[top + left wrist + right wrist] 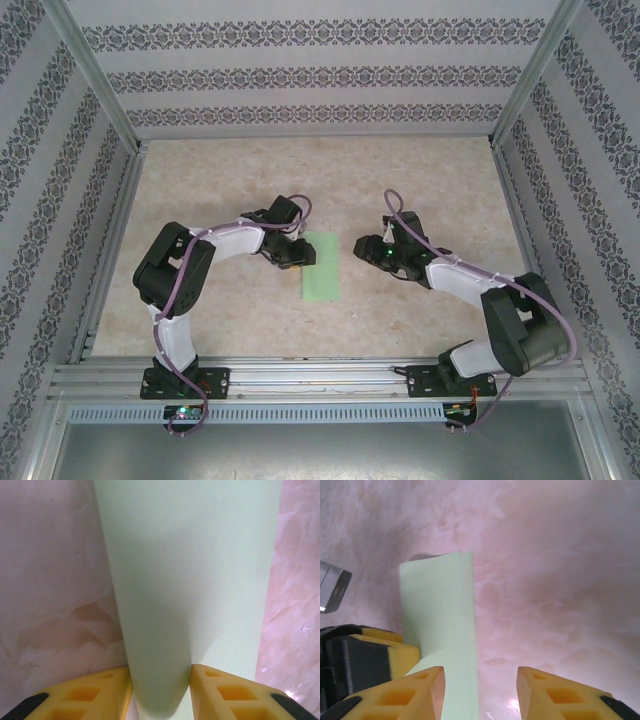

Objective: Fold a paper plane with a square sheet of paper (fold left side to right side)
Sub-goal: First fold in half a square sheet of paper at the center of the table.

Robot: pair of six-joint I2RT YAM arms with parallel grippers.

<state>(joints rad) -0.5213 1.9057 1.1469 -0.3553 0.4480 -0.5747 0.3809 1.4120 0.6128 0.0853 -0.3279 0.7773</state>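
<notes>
The square sheet of paper [322,272] is light green and lies doubled over as a narrow strip in the middle of the table. My left gripper [297,255] sits at the strip's left edge. In the left wrist view the rounded fold of the paper [200,555] bulges up between the two yellow fingers, and the left gripper [161,670] presses it from both sides. My right gripper [365,245] hovers just right of the strip. In its wrist view the right gripper [480,672] stands open over the paper's [440,605] right edge and bare table.
The tabletop [440,180] is pale marbled pink and walled in by patterned panels with an aluminium frame [300,375] along the near edge. The left gripper's yellow finger [395,655] shows at the strip's far side in the right wrist view.
</notes>
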